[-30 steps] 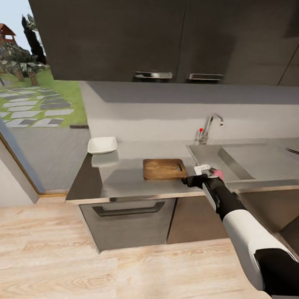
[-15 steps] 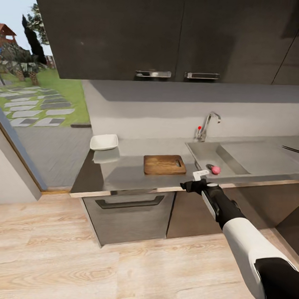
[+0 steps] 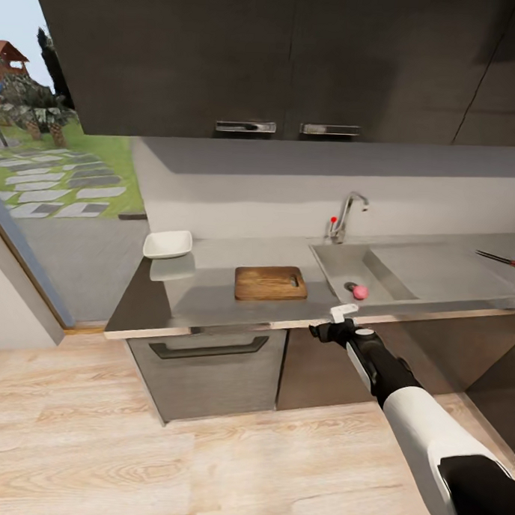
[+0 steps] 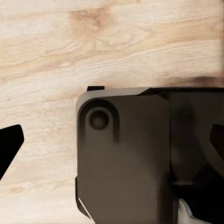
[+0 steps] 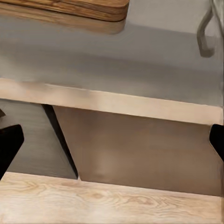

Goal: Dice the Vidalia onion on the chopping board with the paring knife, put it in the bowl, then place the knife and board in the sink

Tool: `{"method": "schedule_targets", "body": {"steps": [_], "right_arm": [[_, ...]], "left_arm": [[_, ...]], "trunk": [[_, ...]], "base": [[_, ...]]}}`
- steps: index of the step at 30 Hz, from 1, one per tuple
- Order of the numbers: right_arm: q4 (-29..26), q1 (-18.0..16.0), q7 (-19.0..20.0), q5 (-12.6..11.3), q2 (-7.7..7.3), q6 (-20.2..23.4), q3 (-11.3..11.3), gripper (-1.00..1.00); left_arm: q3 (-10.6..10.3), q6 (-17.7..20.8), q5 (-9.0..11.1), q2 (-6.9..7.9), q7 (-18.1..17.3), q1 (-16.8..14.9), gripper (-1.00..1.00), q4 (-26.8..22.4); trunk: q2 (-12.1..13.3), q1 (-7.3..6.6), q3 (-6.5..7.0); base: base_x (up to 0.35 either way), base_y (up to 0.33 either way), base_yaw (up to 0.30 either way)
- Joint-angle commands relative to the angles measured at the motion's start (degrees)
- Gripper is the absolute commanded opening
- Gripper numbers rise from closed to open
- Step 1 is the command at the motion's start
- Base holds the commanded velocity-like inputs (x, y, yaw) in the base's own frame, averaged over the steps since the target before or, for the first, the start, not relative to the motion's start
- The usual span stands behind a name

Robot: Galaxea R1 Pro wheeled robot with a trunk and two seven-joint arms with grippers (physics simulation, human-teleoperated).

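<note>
The Vidalia onion [image 3: 360,292], a small pink ball, lies in the sink [image 3: 328,266] beside the round drain. Left of the sink, the brown chopping board [image 3: 270,283] lies flat on the grey countertop [image 3: 211,299]. The white bowl [image 3: 168,244] stands at the counter's far left. The paring knife [image 3: 503,261] rests on the drainboard at the far right. My right gripper [image 3: 324,331] [image 5: 112,140] hovers in front of the counter's front edge, below the sink, open and empty. My left gripper [image 4: 112,142] is open over the wooden floor and the robot's dark base.
Dark wall cabinets [image 3: 244,54] hang above the counter. A chrome tap [image 3: 345,216] stands behind the sink. Below the counter are a drawer front with a handle [image 3: 208,350] and cabinet doors. A glass opening to a garden [image 3: 59,174] is at the left, above wooden floor [image 3: 129,447].
My right gripper has drawn back from the onion in the sink to below and in front of the counter's edge. The onion stays in the sink. The whole view has shifted: the camera moved.
</note>
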Motion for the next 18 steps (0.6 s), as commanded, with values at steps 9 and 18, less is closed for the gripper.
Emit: {"method": "schedule_targets", "body": {"steps": [9, 18], "right_arm": [[5.93, 1.1, 0.25, 0.41, 0.02, -6.81, 0.17, 1.0], [15.31, 1.17, 0.38, 0.34, 0.21, -14.58, 0.17, 1.0]], "left_arm": [[0.0, -0.16, -0.04, 0.0, -0.07, -0.01, 1.0, -0.01], [0.0, -0.16, -0.09, 0.0, -0.07, -0.02, 1.0, -0.01]], "trunk": [[-0.11, 0.03, -0.11], [-0.11, 0.03, -0.11]], "base": [[0.0, -0.278, 0.0], [0.0, -0.302, 0.0]]}}
